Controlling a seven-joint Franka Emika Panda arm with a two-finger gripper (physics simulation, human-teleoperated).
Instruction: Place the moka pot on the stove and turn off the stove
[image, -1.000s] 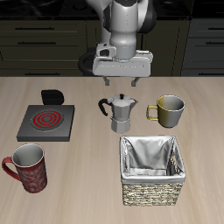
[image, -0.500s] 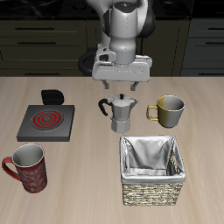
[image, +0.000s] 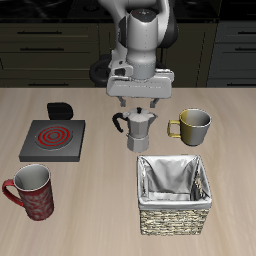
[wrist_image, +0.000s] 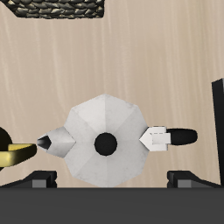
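The moka pot (image: 139, 128) stands upright on the bare wood of the table (image: 100, 190), a little above the centre of the exterior frame, with the olive-metal mug (image: 193, 124) just beside it toward the frame's right. The stove (image: 53, 138) sits apart from it at middle left, its spiral coil glowing red and a small black knob (image: 59, 108) at its far edge.

The gripper (image: 138, 103) hangs directly above the pot's lid, its fingers spread wide and grasping nothing; the fingertips reach about lid height without touching.

The woven basket (image: 176, 193) with its grey lining fills the lower right of the exterior frame, and the red mug (image: 32, 191) stands at the lower left.

The wrist view gives what the exterior view cannot: the pot (wrist_image: 105, 142) seen straight down, an eight-sided silver lid with a black lid knob at its middle, spout and dark side handle (wrist_image: 179, 136) pointing opposite ways. It shows the two fingers (wrist_image: 41, 182) as dark blocks at the frame edge, clear of the lid. Only slivers of the basket (wrist_image: 57, 8), the mug's yellow handle (wrist_image: 12, 156) and the stove's dark edge (wrist_image: 217, 122) appear there; the red mug and coil show only in the exterior view.
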